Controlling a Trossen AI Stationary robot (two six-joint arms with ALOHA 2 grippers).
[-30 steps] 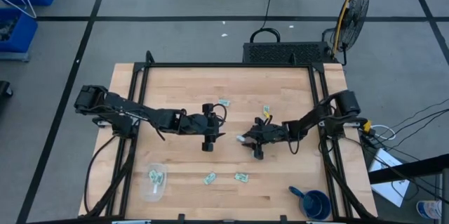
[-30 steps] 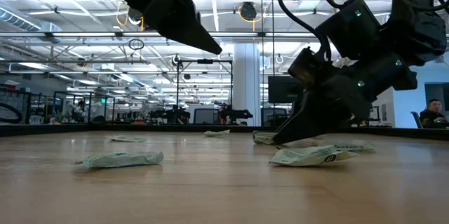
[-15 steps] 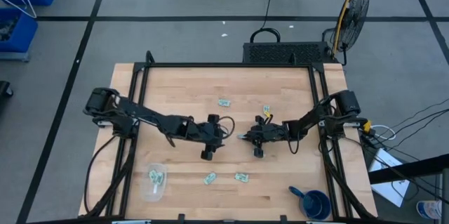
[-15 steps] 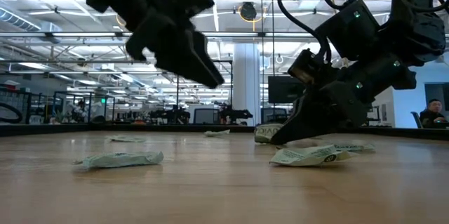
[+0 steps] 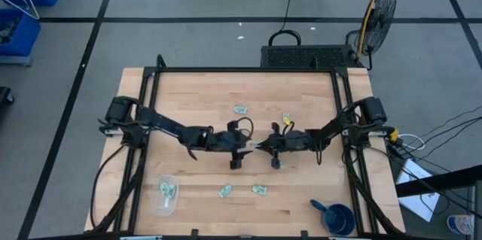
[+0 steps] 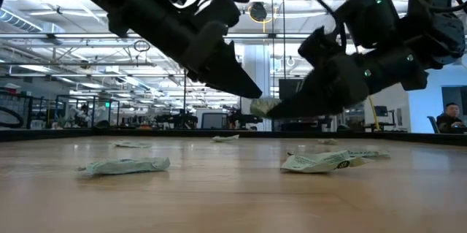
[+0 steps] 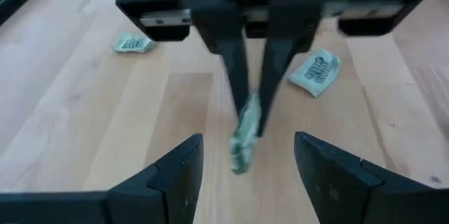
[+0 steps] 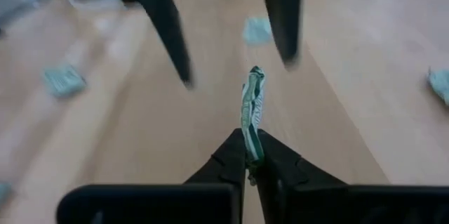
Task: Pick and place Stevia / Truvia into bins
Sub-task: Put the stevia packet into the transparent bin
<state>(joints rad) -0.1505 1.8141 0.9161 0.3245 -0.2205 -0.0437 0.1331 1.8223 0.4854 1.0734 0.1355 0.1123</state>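
Near edge of desk [image 5: 301, 202]: clear tub [image 5: 165, 195] at the left corner, sachets already inside; two loose sachets [image 5: 225, 191] [image 5: 259, 189] lie beside it, blue cup [image 5: 337, 217] at the right corner.

Mid-desk: right hand [image 5: 260, 146] clenched on one sachet [image 8: 252, 108], held edge-up above the wood, clear of the surface. Judged a handover, since the tub sits on the left arm's side.

Left hand [image 5: 247, 149] faces it, fingers spread, its tips either side of the sachet, not touching it yet.

Far side: two more sachets [image 5: 240, 110] [image 5: 286, 119] on the wood.

Since half a second ago: left hand has come in from upper left to meet the right; the sachet has been raised off the desk.
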